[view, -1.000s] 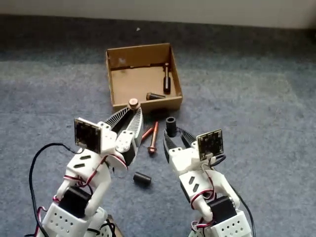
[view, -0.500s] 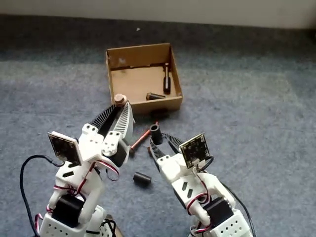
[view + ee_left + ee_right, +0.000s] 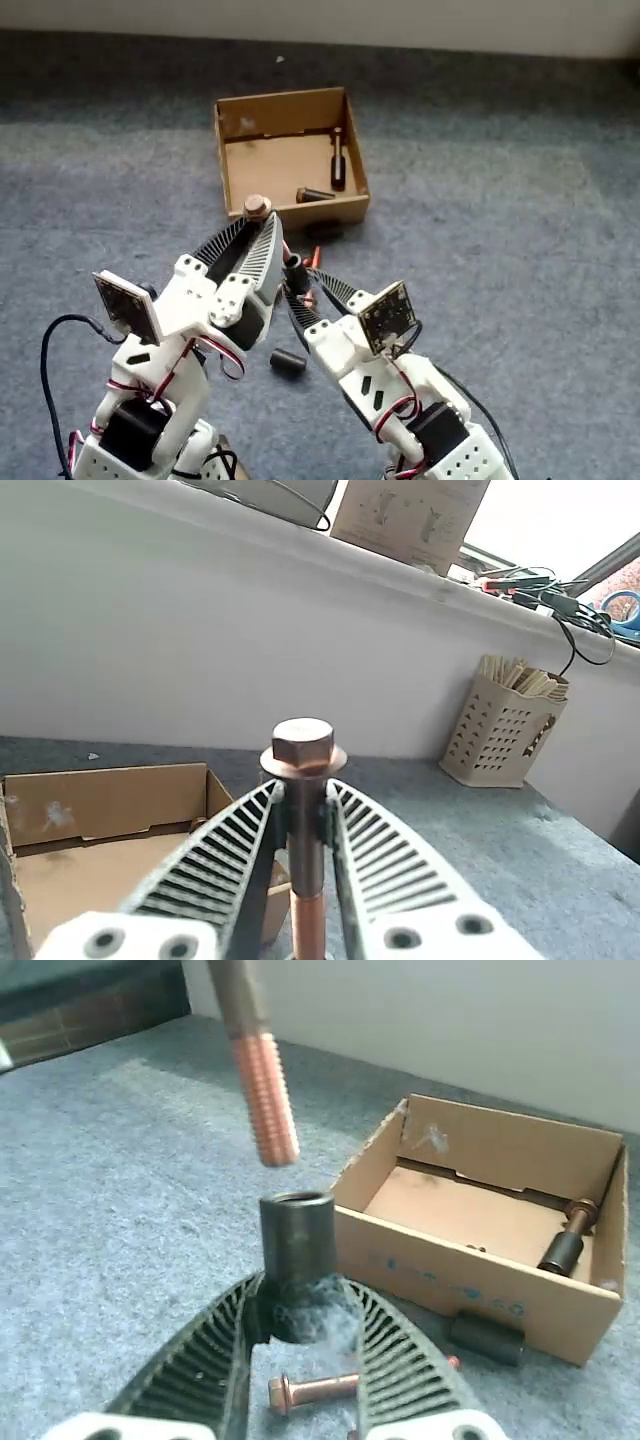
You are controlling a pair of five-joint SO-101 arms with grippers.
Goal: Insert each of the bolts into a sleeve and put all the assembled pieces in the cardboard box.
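Alignment is what the last second bought. On the left, the left claw (image 3: 258, 225) is clamped on a copper bolt (image 3: 257, 207), head up and threaded end hanging down; over that second it swung out a little and came back to hang in front of the cardboard box (image 3: 280, 98). Beside it, the right claw (image 3: 300, 285) is closed around a black sleeve (image 3: 294, 270) held upright with its mouth open. It has travelled leftward from well apart until the sleeve sits almost under the bolt. Seen from the right wrist, the thread tip hangs just above the mouth, slightly to one side and not yet inside, so I judge the insertion needs a small correction and then a descent. A loose sleeve (image 3: 288, 363) lies on the carpet (image 3: 520, 260) between the arms, a loose bolt (image 3: 310, 1390) under the right claw, and another sleeve (image 3: 325, 231) against the box front. Two assembled pieces (image 3: 338, 158) already lie inside the box.
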